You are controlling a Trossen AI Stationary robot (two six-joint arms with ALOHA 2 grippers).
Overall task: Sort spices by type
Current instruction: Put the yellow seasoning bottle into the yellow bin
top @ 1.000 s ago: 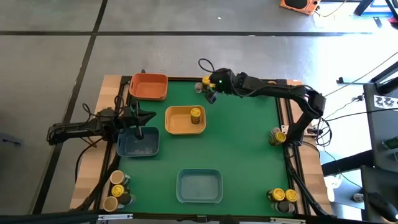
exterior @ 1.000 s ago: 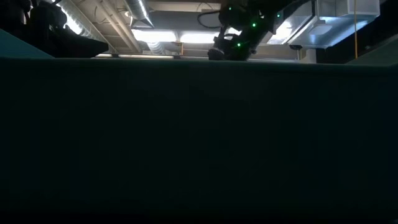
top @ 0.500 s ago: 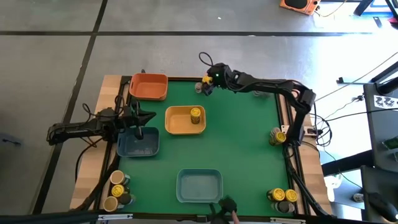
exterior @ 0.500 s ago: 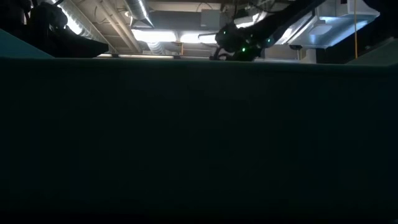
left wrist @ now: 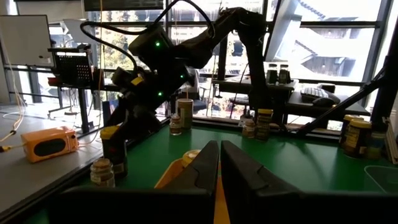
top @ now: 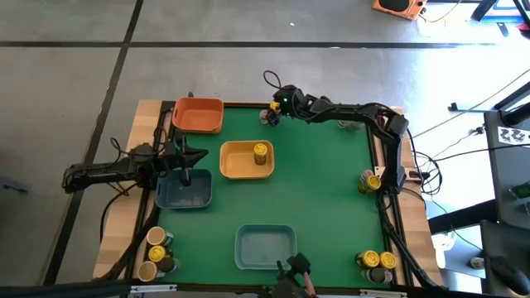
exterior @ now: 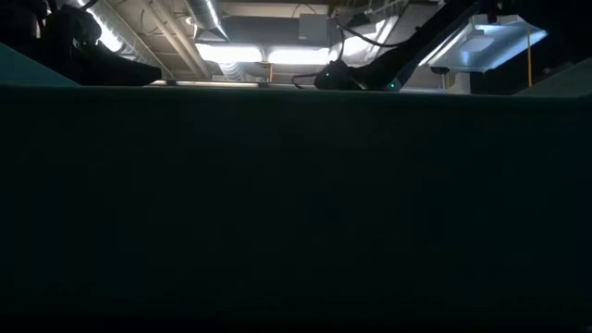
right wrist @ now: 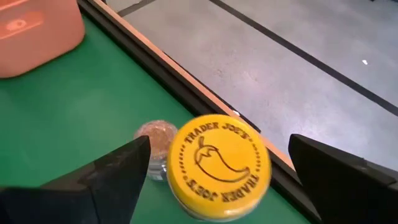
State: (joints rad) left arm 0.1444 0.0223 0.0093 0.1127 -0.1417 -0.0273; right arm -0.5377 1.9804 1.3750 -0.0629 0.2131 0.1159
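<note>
Two spice jars stand at the table's far edge: one with a yellow chili-printed lid (right wrist: 217,165) and a smaller tan-lidded one (right wrist: 153,137) beside it. My right gripper (top: 276,110) is open and slants down over them. Its fingers (right wrist: 118,177) stand on either side of the yellow-lidded jar (left wrist: 111,146) with a gap on each side, touching nothing. Another yellow-lidded jar (top: 261,151) stands in the yellow tray (top: 234,161). My left gripper (top: 184,172) is shut and waits over the dark blue tray (top: 195,197) at the left.
An orange tray (top: 199,116) sits at the far left and a light blue tray (top: 265,248) near the front. More jars stand at the near left corner (top: 156,252), the right edge (top: 370,180) and the near right corner (top: 375,263). A dark object (top: 296,269) shows at the near edge.
My right gripper has reached toward the table's far edge and sunk lower, onto the pair of jars there, staying open. A dark object has come into view at the table's near edge.
</note>
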